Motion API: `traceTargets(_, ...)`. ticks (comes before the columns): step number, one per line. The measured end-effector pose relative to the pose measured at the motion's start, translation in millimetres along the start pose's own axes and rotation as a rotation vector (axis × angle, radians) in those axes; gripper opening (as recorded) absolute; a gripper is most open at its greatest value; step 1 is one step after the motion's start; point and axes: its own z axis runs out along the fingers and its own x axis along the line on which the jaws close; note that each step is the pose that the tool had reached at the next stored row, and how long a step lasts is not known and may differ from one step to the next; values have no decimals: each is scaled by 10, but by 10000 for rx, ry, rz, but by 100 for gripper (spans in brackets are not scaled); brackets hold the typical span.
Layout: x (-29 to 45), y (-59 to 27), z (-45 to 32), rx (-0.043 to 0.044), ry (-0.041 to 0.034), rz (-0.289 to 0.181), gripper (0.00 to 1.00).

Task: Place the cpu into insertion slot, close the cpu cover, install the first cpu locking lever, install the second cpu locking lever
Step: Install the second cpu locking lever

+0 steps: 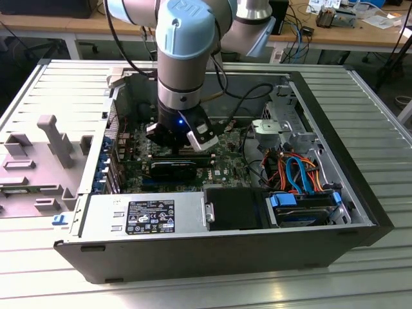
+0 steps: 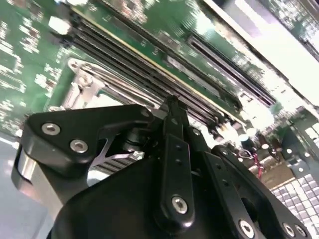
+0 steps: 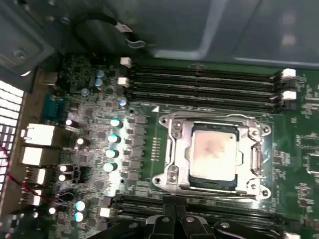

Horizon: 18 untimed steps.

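Open PC case [image 1: 360, 193] lies on its side on a slatted metal table [image 1: 386, 116]; motherboard [image 1: 225, 168] faces up inside. Power supply [image 1: 145, 217] and drive bay with blue and orange cables [image 1: 302, 174] sit along the near edge in the exterior view.

Arm [image 1: 187, 58] reaches straight down into the case, wrist low over the middle of the board. Gripper [image 1: 183, 149] hangs just above the board, near the memory slots.

In the first wrist view the insertion slot [image 3: 172, 175] sits mid-board, between two banks of long black memory slots [image 3: 199, 82]. The cpu [image 3: 214, 152] lies flat and square inside it, grey top up. Judgement: step one is done.

The cpu cover [image 3: 185, 149] lies down flat around the chip, its cut-out framing the grey top. Judgement: cover reads as closed.

Levers: a thin rod [image 3: 224, 117] runs along one side of the slot beside the memory slots, and another [image 3: 234, 197] along the opposite side nearest the gripper. Whether either is hooked under its catch, cannot tell. Judgement: work stands at the lever stage; at least one lever is likely left to lock.

Fingers [image 3: 175, 211]: the tips come together to a point at the slot's near edge, by the nearer rod. The second wrist view shows the same, fingers [image 2: 172, 119] drawn in together over the metal frame [image 2: 84, 79] with nothing between them. Reads as closed, holding nothing. Contact with the rod: cannot tell.
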Motion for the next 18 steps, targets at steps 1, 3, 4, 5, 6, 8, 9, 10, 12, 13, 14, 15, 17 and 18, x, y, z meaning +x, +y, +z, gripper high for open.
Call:
traceTargets(1,-59,8,-1,-3,37,8,11)
traceTargets(3,-160,33,3,-16,148,23,11)
traceTargets(4,-185,50,8,-20,189,30,11)
traceTargets(5,-222,90,19,-25,249,37,11)
traceTargets(6,-239,114,25,-28,271,39,11)
traceTargets(8,-277,230,44,-24,294,45,11)
traceTargets(9,-294,293,53,-9,299,47,11)
traceTargets(10,-305,336,59,10,303,48,11)
traceTargets(12,-337,449,74,177,318,62,11)
traceTargets(13,-341,459,75,359,335,78,11)
traceTargets(14,-344,465,73,554,353,94,11)
traceTargets(15,-348,470,71,742,369,111,11)
traceTargets(17,-355,484,62,1036,398,135,11)
traceTargets(18,-356,491,38,1039,398,134,11)
